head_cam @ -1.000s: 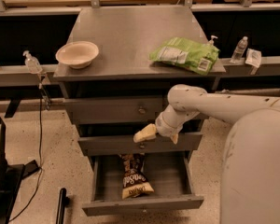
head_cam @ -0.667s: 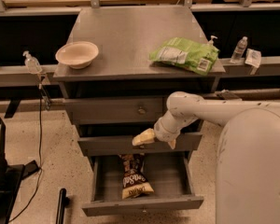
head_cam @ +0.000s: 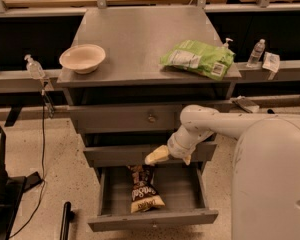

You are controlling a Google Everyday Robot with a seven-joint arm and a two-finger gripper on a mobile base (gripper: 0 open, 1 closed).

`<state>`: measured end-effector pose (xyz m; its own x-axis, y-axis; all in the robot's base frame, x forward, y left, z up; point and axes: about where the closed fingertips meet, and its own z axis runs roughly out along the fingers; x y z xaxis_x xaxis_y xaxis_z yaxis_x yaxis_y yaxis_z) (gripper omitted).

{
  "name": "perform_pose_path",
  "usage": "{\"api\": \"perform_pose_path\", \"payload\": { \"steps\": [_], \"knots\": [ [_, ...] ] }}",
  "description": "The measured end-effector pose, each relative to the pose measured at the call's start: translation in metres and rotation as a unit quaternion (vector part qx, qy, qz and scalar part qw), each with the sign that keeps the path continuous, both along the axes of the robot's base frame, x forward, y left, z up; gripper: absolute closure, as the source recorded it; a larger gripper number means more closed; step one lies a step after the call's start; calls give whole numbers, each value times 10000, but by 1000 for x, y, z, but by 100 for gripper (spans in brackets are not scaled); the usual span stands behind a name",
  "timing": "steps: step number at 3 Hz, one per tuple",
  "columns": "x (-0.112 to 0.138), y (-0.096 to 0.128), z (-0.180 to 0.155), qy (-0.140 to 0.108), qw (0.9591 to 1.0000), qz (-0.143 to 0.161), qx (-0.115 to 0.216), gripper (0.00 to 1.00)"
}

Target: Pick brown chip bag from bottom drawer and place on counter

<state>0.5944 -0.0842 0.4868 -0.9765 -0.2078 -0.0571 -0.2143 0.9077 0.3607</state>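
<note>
Brown chip bag lies in open bottom drawer, upper end lost in shadow. Claw hangs just above it, against middle drawer; it is open.

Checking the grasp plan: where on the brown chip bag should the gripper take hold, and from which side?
Probably from straight above: the bag lies flat on the floor of the open bottom drawer, whose walls block any approach from the sides. Pinch across its narrow width near the dark rear end, which lies closest to the gripper hovering over the drawer's back.
</note>
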Motion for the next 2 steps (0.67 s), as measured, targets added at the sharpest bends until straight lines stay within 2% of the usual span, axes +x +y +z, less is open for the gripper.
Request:
{"api": "perform_pose_path", "payload": {
  "steps": [1, 2],
  "knots": [
    [-14, 4, -23, 125, 9997, 183, 72, 0],
    [-36, 15, -48, 233, 9996, -12, 155, 0]
  ]
}}
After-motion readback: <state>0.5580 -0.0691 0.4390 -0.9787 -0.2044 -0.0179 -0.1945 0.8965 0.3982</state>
